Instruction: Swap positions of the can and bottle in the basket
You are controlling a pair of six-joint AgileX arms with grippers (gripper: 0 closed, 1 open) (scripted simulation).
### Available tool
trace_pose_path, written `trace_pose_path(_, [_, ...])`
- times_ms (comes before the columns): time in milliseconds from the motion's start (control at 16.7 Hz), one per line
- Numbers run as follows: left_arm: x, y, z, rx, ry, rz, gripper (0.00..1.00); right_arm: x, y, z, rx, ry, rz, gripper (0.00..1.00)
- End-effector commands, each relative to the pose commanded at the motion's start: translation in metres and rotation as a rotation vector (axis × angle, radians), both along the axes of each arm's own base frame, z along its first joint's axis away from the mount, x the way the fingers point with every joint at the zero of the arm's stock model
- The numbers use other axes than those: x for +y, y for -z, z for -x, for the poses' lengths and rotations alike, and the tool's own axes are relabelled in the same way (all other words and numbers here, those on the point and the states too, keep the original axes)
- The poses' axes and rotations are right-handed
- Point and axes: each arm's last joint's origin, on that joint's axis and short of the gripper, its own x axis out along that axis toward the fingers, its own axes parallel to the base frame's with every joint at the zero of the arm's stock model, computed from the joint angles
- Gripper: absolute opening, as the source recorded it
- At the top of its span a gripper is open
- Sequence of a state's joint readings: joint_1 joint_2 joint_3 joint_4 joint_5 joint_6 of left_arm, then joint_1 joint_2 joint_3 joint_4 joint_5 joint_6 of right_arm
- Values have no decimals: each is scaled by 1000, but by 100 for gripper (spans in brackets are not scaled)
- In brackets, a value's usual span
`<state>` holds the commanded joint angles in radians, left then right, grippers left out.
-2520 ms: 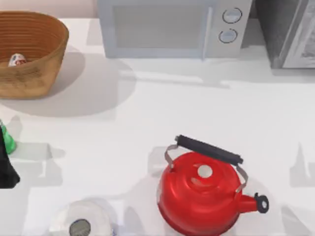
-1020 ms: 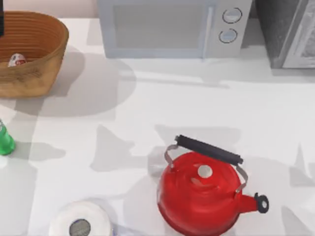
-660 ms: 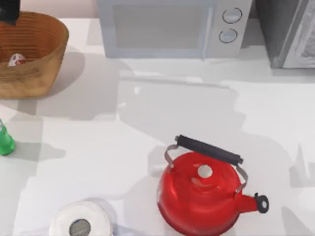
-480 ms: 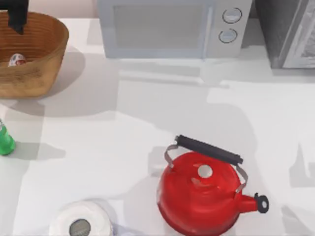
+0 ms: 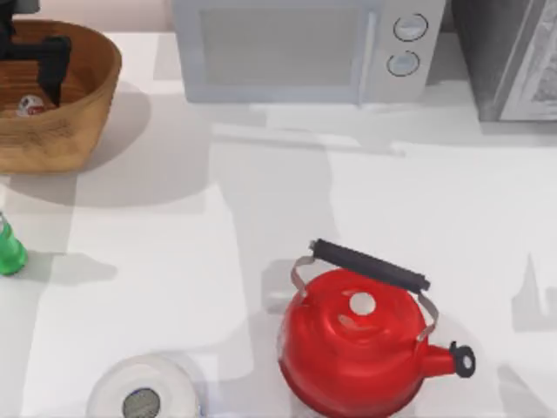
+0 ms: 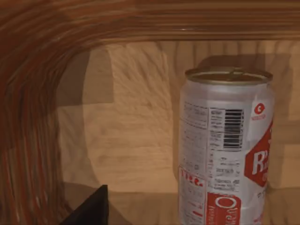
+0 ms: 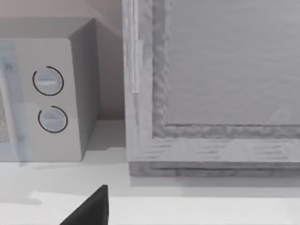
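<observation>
The left hand (image 5: pixel 30 65) now hangs inside the basket (image 5: pixel 83 113), where half a second ago it was only at the far rim, and a moment before that barely poking in at the corner of the top view. One dark finger (image 5: pixel 57 65) reaches down just beside the can (image 5: pixel 30 106); the rest of the hand runs off the edge of that view, but the fingers look spread apart rather than pinched, with nothing between them.

From the left wrist the can (image 6: pixel 225 150) stands upright on the wicker floor, gold top level, close ahead and not yet touched, with one dark fingertip (image 6: pixel 91 208) near it (the other one I cannot make out).

The bottle (image 5: pixel 9 248) has not budged in all this: it stands on the white surface (image 5: pixel 261 218) at the left edge, well apart from the basket and outside it. The red kettle (image 5: pixel 352 344) and the paper roll (image 5: pixel 139 392) sit where they were too.

So I judge the swap is under way: the arm has already dealt with the bottle and has now gone for the can, and a grasp looks to be the next thing. The right arm is parked; its wrist looks at the microwave (image 7: pixel 47 98), with a dark fingertip (image 7: pixel 91 208) at the frame's edge, and I cannot tell how that hand is set.
</observation>
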<state>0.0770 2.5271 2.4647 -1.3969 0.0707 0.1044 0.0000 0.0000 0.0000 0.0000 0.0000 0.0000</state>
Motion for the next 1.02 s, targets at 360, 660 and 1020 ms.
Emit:
trace_pose_path(360, [1, 5, -2, 13, 1, 1, 100, 0, 0, 0, 0, 0, 0, 100])
trace_pose_path(660, [-2, 25, -5, 15, 1, 2, 100, 0, 0, 0, 0, 0, 0, 100])
trace_pose_path(1020, [-3, 65, -8, 14, 1, 1, 100, 0, 0, 0, 0, 0, 0, 100])
